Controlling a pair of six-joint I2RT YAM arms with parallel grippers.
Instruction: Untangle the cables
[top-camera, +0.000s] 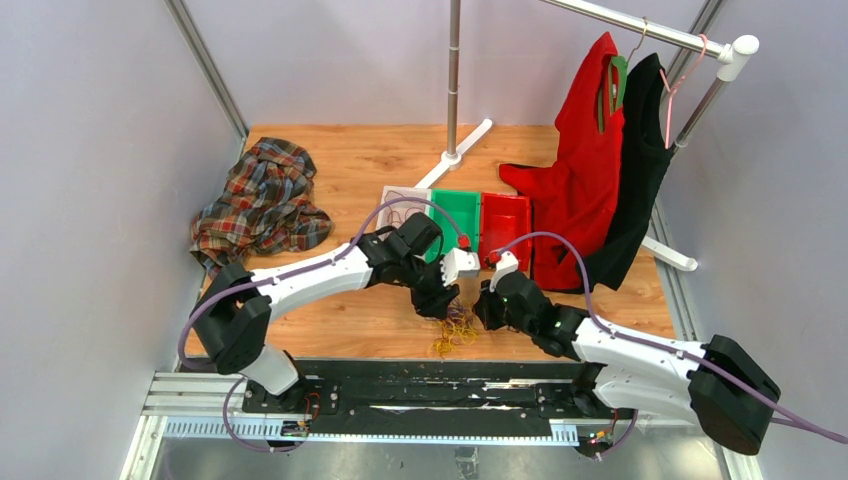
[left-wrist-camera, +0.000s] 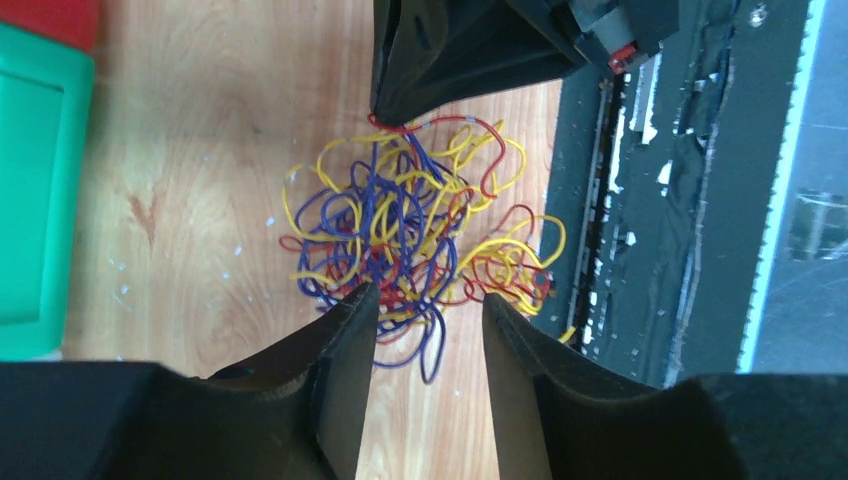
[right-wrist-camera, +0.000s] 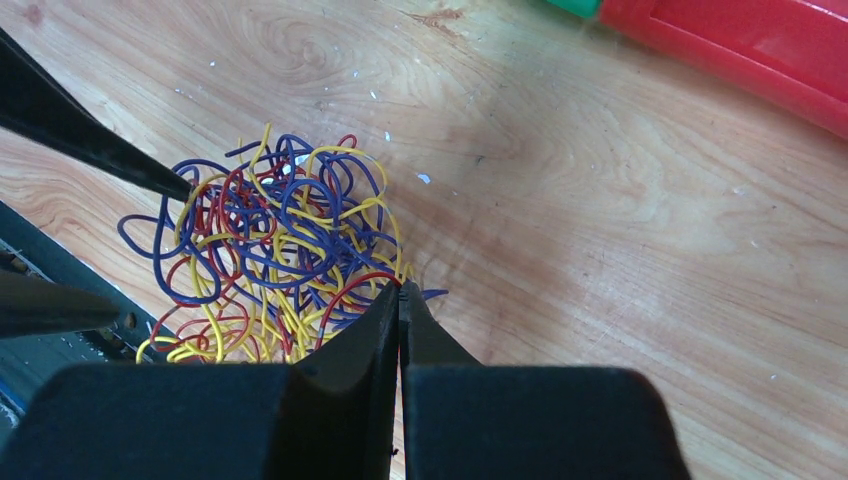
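Observation:
The cables (top-camera: 455, 328) lie as one fist-sized tangle of red, yellow and purple strands on the wooden table, near its front edge. My left gripper (left-wrist-camera: 428, 302) hangs open just over the near side of the cables (left-wrist-camera: 410, 230); its fingertips (left-wrist-camera: 360, 300) straddle some loops and nothing is clamped. My right gripper (right-wrist-camera: 400, 285) is shut at the tangle's edge with a red strand (right-wrist-camera: 345, 290) pinched at its tip. In the top view the left gripper (top-camera: 437, 300) and the right gripper (top-camera: 487, 305) face each other across the bunch.
Beyond the grippers a green tray (top-camera: 455, 215), a red tray (top-camera: 505, 220) and a white tray (top-camera: 400, 205) sit side by side. A plaid shirt (top-camera: 262, 200) lies at the back left. Red (top-camera: 585, 190) and black (top-camera: 640, 170) garments hang from a rack on the right. A black rail (top-camera: 430, 385) borders the front edge.

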